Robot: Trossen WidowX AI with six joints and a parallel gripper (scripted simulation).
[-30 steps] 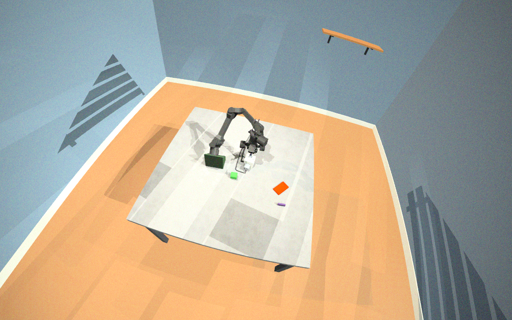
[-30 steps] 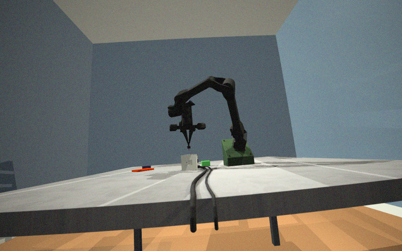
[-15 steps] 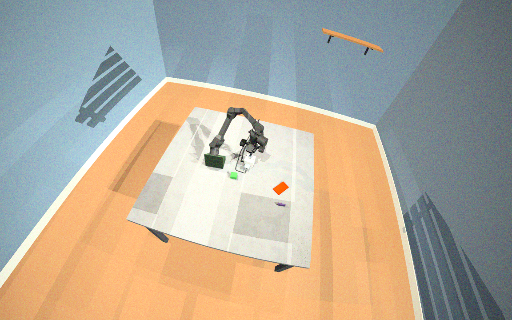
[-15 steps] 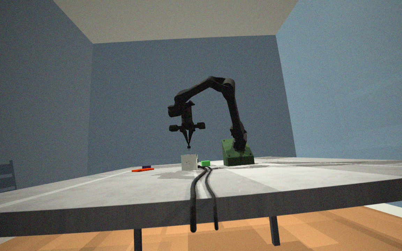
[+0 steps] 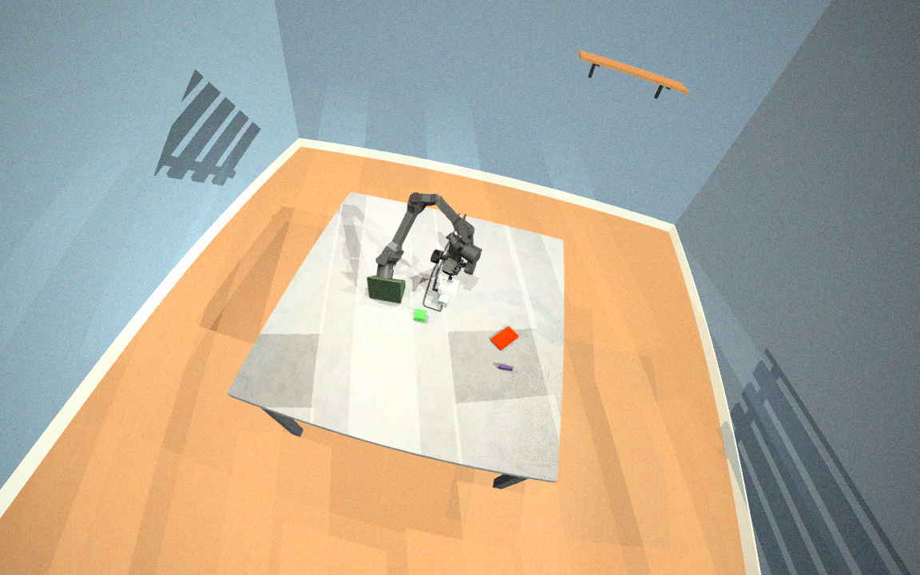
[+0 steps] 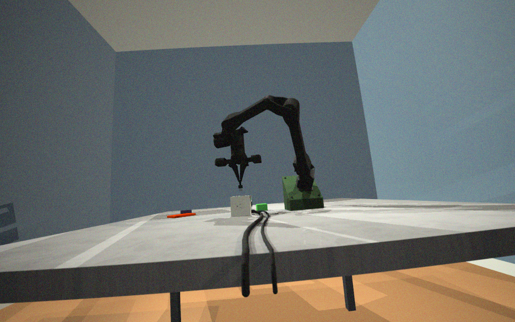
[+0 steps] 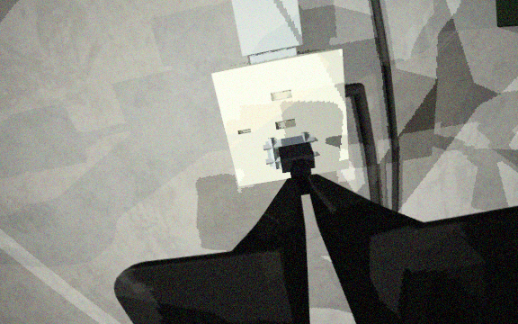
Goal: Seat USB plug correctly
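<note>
Gripper: fingertips (image 5: 450,277) (image 6: 240,185) were together around the plug, clamped on it with only a narrow opening.
USB plug: the small piece (image 6: 240,189) (image 7: 291,141) sat at the fingertips, right of centre in the wrist frame; its pale part showed directly below them in the exterior frame.
Power cube: the white block (image 5: 447,287) (image 6: 240,206) (image 7: 241,99) stood on the table directly beneath plug and gripper, near the centre of the top frame.
Plug to cube: the plug looked roughly upright above the cube's top, toward its lower edge in the wrist frame. Whether its tip was inside a socket could not be told.
Turn: the visible slots ran nearly left to right, rising slightly rightward, and the plug's pale edge ran much the same way; which face was correct could not be read.
Coming move: probably line up over the intended socket, confirm the turn, then press straight down.
Risk: a sideways offset could catch the rim or shove the cube; the black cable (image 5: 432,307) (image 6: 246,256) (image 7: 387,112) ran close by.
</note>
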